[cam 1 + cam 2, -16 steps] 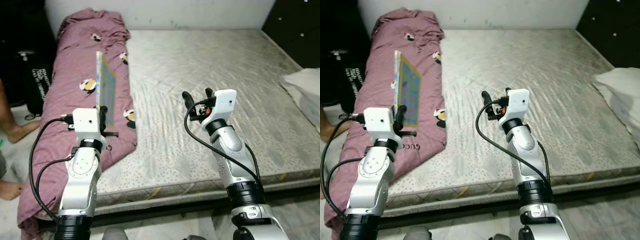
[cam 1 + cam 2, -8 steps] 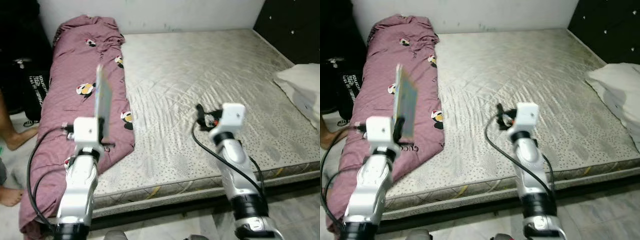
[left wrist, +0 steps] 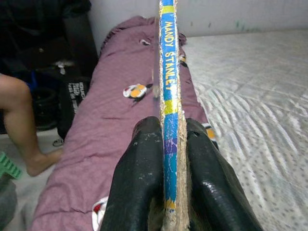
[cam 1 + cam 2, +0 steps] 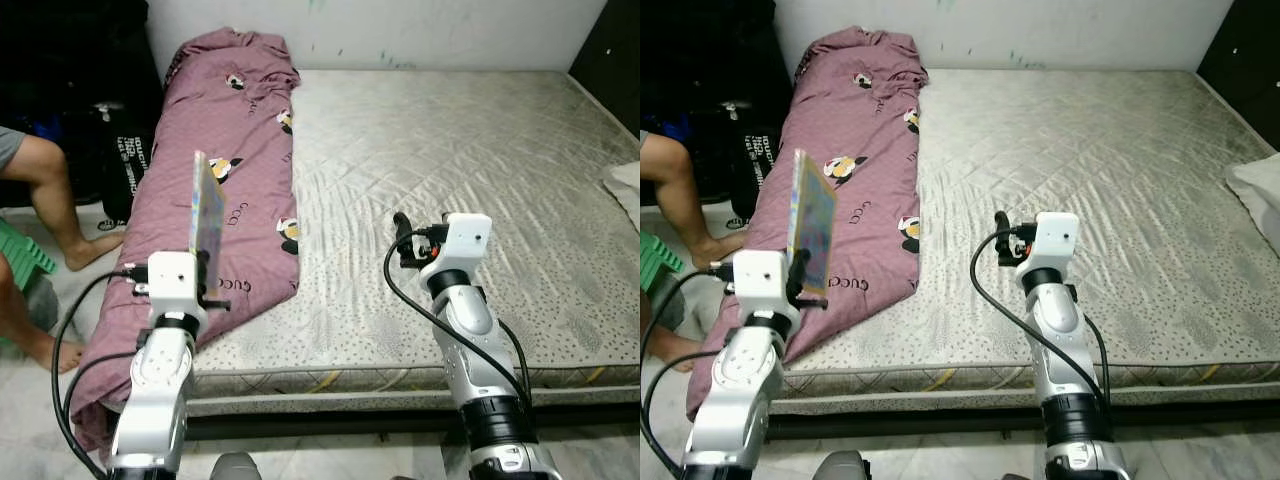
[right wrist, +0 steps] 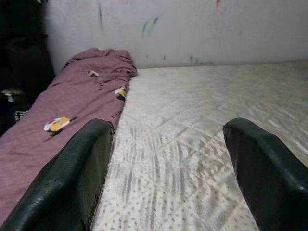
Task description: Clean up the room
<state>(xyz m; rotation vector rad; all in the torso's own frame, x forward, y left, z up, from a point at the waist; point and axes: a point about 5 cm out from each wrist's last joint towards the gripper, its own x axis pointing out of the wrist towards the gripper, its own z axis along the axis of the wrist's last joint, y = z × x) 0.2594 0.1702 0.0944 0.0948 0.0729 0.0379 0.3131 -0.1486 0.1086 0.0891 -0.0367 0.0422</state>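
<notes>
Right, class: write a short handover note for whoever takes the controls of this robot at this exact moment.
Left gripper: shut on a thin book, held upright on edge, spine reading MANDY STANLEY, above the purple blanket.
Right gripper: open, holding nothing, raised over the bare mattress.
Things: the blanket lies bunched along the mattress's left side, spilling over the near edge. A black bag stands on the floor beside it, near a person's legs.
Done: book picked up.
Left: probably put the book away, then tidy the blanket. Mind the person.

blanket (image 4: 222, 190): on the mattress's (image 4: 480, 160) left edge
bag (image 4: 125, 165): left of the blanket
person's legs (image 4: 45, 200): left of the bag
</notes>
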